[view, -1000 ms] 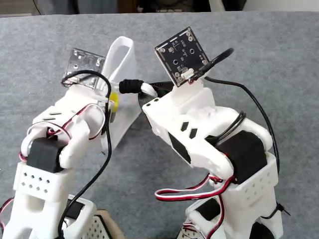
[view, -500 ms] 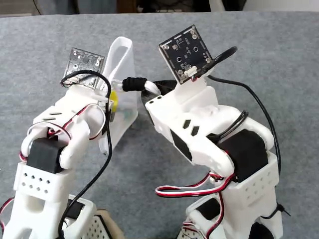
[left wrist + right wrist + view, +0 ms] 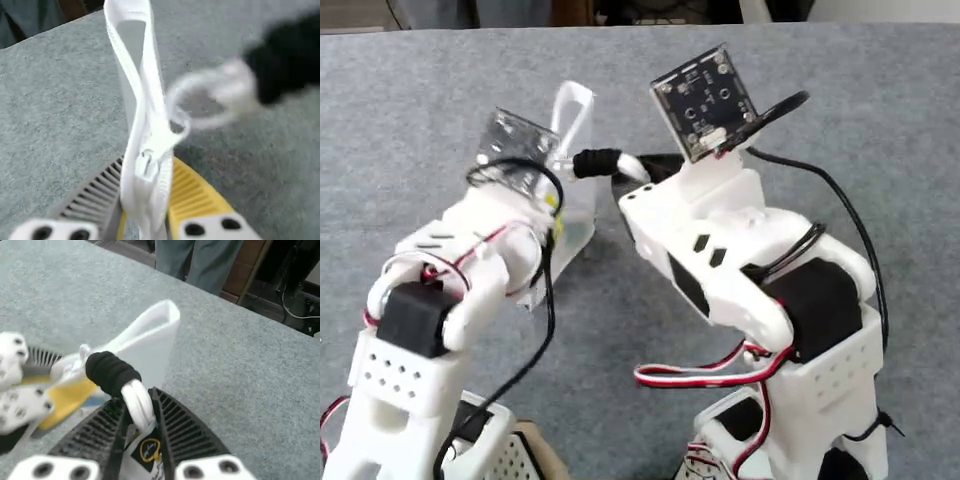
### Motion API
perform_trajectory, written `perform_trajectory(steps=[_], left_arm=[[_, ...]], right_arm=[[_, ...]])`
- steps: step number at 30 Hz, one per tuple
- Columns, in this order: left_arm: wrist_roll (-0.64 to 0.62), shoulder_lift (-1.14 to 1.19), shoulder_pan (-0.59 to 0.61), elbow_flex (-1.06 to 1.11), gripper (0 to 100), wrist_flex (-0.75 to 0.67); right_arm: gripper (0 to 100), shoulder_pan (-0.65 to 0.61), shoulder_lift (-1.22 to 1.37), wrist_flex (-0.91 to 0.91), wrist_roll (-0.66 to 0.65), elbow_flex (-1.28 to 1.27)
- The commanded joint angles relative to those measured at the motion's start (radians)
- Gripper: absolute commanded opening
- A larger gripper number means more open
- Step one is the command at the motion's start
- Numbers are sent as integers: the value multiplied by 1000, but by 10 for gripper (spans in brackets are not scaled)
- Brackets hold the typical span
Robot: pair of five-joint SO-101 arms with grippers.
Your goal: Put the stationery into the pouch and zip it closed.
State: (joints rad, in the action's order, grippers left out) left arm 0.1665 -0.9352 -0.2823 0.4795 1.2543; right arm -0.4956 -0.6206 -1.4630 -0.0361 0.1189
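The white translucent pouch (image 3: 576, 205) stands on edge on the grey table between the two arms. My left gripper (image 3: 147, 200) is shut on the pouch's zipper edge (image 3: 152, 85), with the slider (image 3: 146, 162) just above its grey and yellow fingers. A white cord loop with a black wrap (image 3: 112, 372) runs from the zipper. My right gripper (image 3: 140, 415) is shut on that cord, beside the pouch (image 3: 150, 337). From above, the black wrap (image 3: 598, 162) lies between the left gripper (image 3: 552, 215) and the right gripper (image 3: 635, 180). What is inside the pouch is unclear.
Grey cloth (image 3: 880, 110) covers the table, with open room to the right and toward the far edge. Dark furniture and cables (image 3: 295, 285) stand past that edge. Both arm bases crowd the near side.
The left arm has swung right and slightly back, carrying the pouch edge with it. The right gripper has drawn the cord slightly farther and to the right.
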Motion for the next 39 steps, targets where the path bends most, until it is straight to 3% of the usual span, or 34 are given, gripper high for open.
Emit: perform_trajectory(steps=[1,7,16,21,30,39], left_arm=[[28,-71,-53,-44,28,51],[28,-209,-54,-44,28,97],[25,-230,-54,-44,28,129],[25,-230,-54,-51,28,130],[26,-230,-61,-185,28,204],[23,-230,-58,-189,28,203]], right_arm=[[12,37,4,52,0,36],[12,83,4,87,-95,-39],[12,192,4,160,-98,-104],[12,241,5,209,-170,-105],[12,359,87,316,-175,-193],[12,379,130,351,-176,-219]])
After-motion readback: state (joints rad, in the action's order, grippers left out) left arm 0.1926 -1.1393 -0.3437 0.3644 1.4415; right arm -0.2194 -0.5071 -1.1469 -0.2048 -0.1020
